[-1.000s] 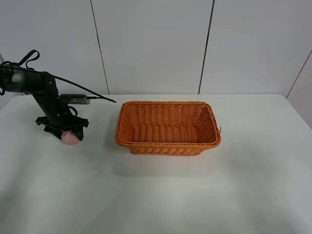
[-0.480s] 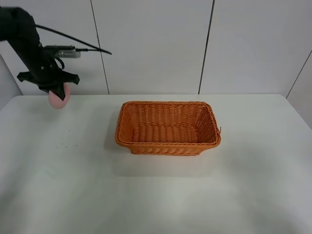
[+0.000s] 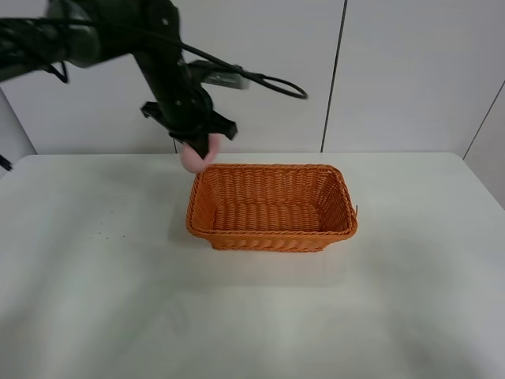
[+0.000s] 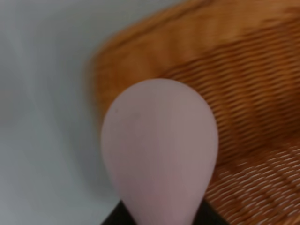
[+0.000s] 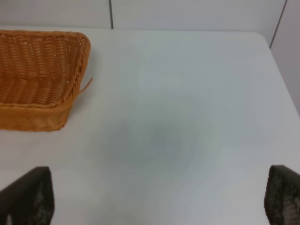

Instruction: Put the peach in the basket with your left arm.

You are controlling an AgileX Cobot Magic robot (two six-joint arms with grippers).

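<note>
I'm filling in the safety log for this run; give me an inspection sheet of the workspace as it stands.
Surface: white table, flat and dry-looking.
Job's things: peach held in the air by the far left corner of the basket, not yet inside; the basket is upright and empty.
Clutter: nothing seen.
Grippers: left gripper shut on the peach; right gripper open, holding nothing.
Cables: black cable loops off the left arm, in the air.
Surroundings: white panelled wall behind the table.

The white table [image 3: 237,316] I work over carries the orange wicker basket [image 3: 272,207], standing upright; tiny dark specks [image 3: 101,230] lie well apart from the basket, on my left.
</note>
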